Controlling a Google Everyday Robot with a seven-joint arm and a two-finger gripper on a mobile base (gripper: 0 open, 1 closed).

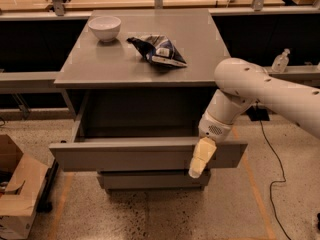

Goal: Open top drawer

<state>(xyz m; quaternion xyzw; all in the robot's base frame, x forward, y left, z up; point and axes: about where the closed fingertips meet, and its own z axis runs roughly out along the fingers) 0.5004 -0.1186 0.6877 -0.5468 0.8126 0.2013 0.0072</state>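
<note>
Lower right of centre, the claw (199, 160) lies against the front of the top drawer (125, 156), which stretches leftward; spread or pinching, I cannot tell.

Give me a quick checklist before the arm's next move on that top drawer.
1. Top drawer stands well out of the cabinet: ok.
2. Claw at the drawer front, right of middle: ok.
3. Claw's hold on the front: none.
4. Bowl and chip bag on the cabinet top, apart from the arm: ok.
5. Cardboard box clear of the drawer's left end: cannot tell.
</note>
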